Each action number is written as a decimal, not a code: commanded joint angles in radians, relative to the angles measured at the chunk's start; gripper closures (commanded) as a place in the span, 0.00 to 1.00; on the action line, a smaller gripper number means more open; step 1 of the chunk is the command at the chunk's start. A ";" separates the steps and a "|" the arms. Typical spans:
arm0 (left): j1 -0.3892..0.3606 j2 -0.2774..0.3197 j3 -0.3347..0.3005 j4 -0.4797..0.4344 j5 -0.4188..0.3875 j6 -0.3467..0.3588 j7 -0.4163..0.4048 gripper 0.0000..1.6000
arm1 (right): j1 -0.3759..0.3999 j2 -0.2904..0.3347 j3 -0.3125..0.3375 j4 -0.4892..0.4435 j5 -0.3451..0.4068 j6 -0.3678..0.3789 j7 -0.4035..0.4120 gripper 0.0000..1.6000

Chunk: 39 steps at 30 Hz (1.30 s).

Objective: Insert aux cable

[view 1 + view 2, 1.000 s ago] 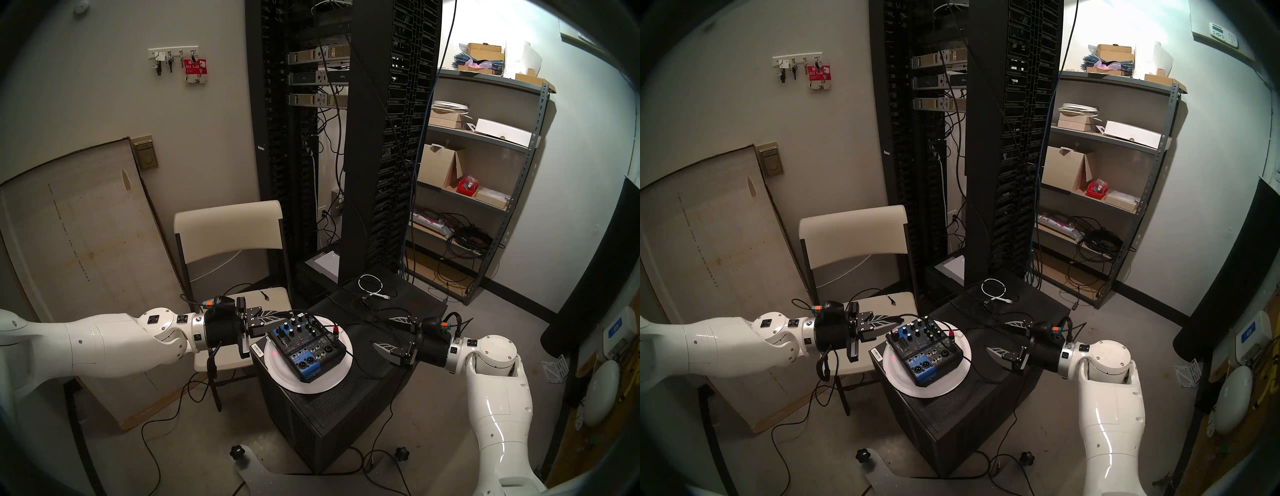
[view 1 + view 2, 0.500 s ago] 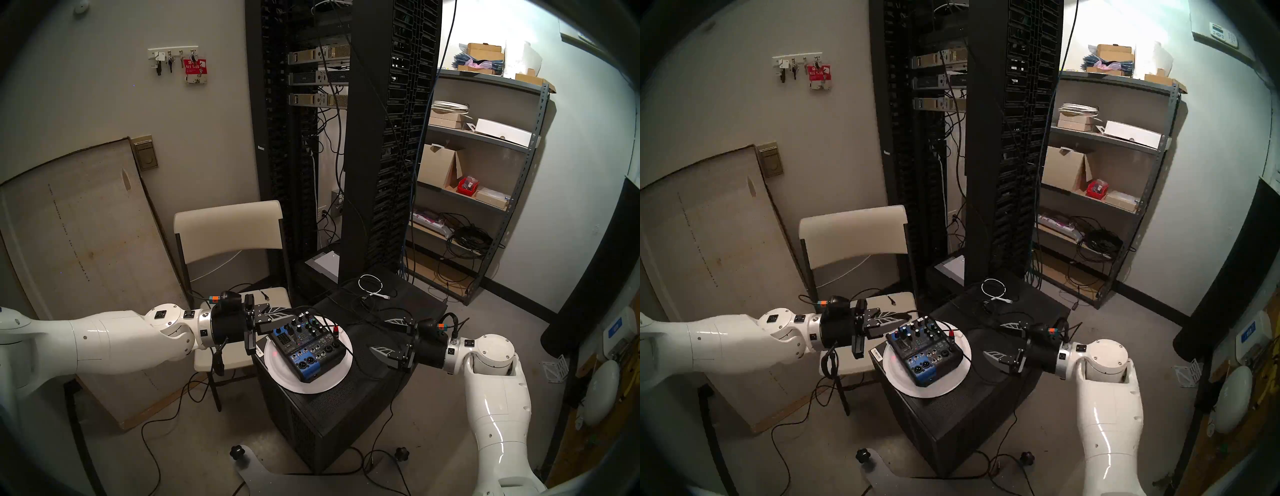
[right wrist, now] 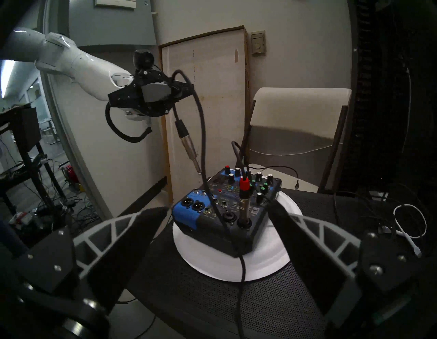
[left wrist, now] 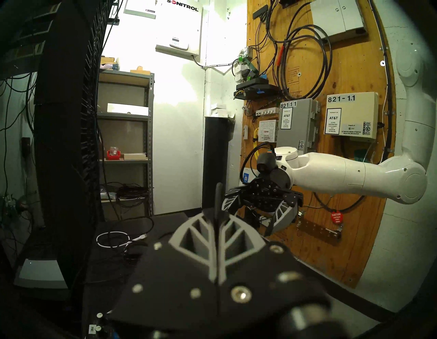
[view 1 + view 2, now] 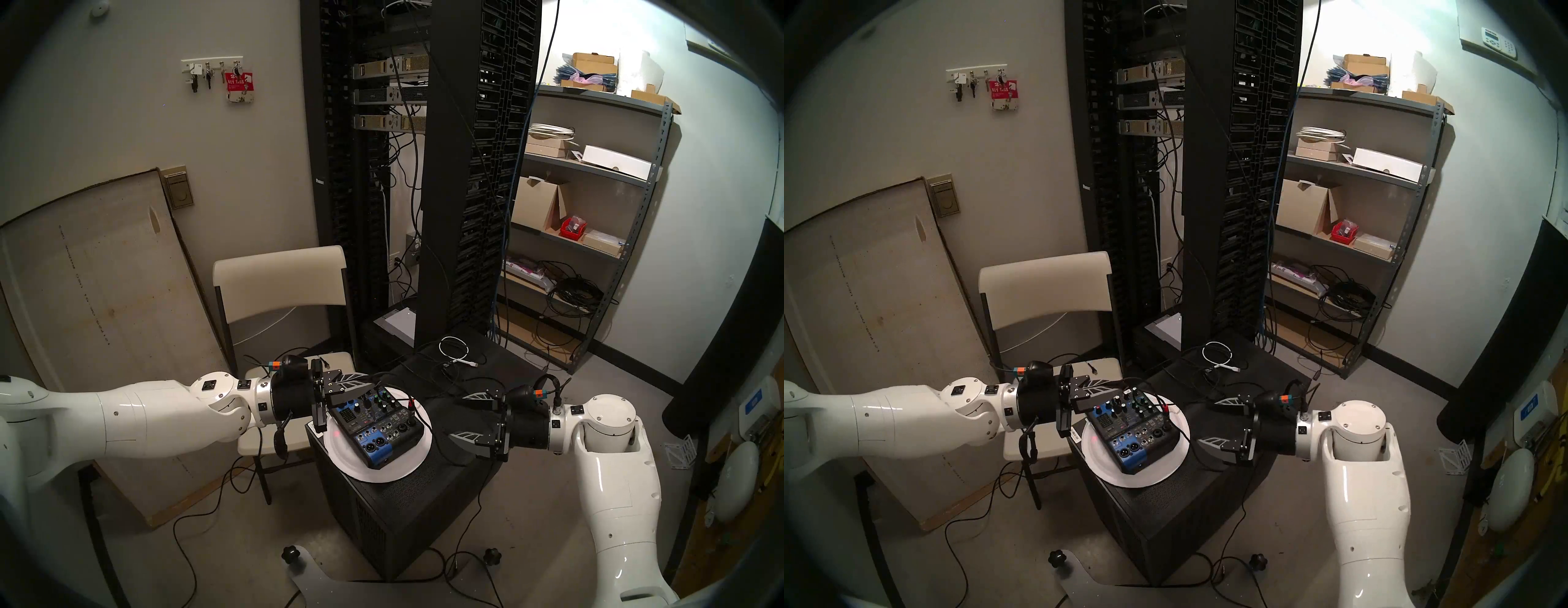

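Observation:
My left gripper (image 5: 356, 384) is shut on the thin black aux cable (image 3: 199, 113) and hangs over the far left edge of the blue and black mixer (image 5: 373, 424). In the right wrist view the cable's slim barrel plug (image 3: 186, 142) dangles tip down from the left gripper (image 3: 156, 93), above the mixer's (image 3: 224, 208) left corner and clear of it. A second black cord with a red-banded plug (image 3: 243, 187) stands in a mixer jack. My right gripper (image 5: 464, 416) is open and empty, level with the mixer on its right; its fingers (image 3: 142, 227) frame the mixer.
The mixer sits on a white plate (image 5: 407, 467) on a black perforated cabinet (image 5: 424, 501). A coiled white cable (image 5: 454, 348) lies behind it. A cream folding chair (image 5: 280, 280) stands at the left, a tall black rack (image 5: 424, 170) behind, and shelves (image 5: 594, 170) at the right.
My left arm has moved right with the aux cable, from beside the plate to over the mixer's left edge. My right gripper has edged left toward the mixer, still open.

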 commanded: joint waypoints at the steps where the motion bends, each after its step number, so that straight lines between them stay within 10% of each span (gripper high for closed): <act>1: -0.012 -0.036 -0.018 0.012 -0.005 -0.015 0.012 1.00 | -0.008 0.043 -0.043 -0.049 0.071 0.015 0.001 0.00; 39: 0.014 -0.172 -0.005 0.099 -0.074 0.039 -0.081 1.00 | -0.002 0.091 -0.153 -0.018 0.186 -0.023 0.001 0.00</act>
